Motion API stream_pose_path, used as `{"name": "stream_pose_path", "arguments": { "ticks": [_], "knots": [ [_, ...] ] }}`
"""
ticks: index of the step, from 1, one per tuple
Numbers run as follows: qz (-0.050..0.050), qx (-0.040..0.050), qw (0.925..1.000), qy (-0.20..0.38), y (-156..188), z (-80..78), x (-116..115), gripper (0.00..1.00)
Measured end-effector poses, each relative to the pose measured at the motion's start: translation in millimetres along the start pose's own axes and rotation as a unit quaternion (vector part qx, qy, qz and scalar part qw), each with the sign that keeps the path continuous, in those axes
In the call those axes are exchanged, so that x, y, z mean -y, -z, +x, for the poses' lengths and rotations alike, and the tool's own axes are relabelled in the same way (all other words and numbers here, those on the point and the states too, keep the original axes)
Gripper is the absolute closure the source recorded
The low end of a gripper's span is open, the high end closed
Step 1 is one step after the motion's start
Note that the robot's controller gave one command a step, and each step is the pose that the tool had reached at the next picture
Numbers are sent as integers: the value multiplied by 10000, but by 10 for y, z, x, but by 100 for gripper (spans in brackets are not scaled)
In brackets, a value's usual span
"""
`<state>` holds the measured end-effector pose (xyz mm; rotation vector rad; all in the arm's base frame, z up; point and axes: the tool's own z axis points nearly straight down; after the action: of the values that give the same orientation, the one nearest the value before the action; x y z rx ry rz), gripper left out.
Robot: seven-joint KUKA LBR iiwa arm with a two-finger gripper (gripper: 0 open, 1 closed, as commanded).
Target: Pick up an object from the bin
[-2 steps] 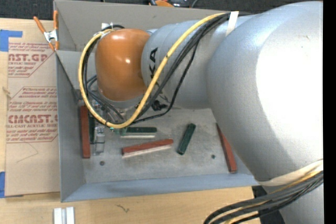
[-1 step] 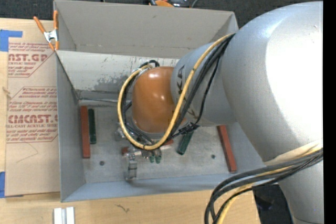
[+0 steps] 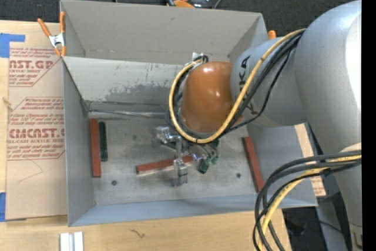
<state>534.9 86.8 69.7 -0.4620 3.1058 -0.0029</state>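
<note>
Camera view looks down into the grey bin [image 3: 79, 185], and the arm comes in from the right with its round orange cover [image 3: 205, 97] over the middle. Under the cover, the gripper [image 3: 180, 168] is down low near the bin floor. It sits right on a flat red-brown stick [image 3: 154, 168] that lies near the front of the bin, and most of the stick pokes out to the left. I cannot tell if the gripper is squeezed shut or let loose, because the cover hides a lot of it.

I think this is the grabbing step, and the stick is not lifted yet. Next the gripper needs a tight hold on the stick, then a straight pull up.

A red bar [image 3: 94, 150] and a dark green bar [image 3: 103, 141] lie side by side along the left wall, well apart from the gripper. Another red bar [image 3: 252, 164] lies by the right wall.
</note>
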Motion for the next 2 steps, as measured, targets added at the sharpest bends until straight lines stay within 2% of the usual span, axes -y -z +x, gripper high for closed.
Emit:
{"name": "stream_pose_path", "arguments": {
  "ticks": [1,2],
  "knots": [
    [-16,3,10000,12,8,-6,-26,100],
    [4,48,9976,686,1187,-251,297,100]
  ]
}}
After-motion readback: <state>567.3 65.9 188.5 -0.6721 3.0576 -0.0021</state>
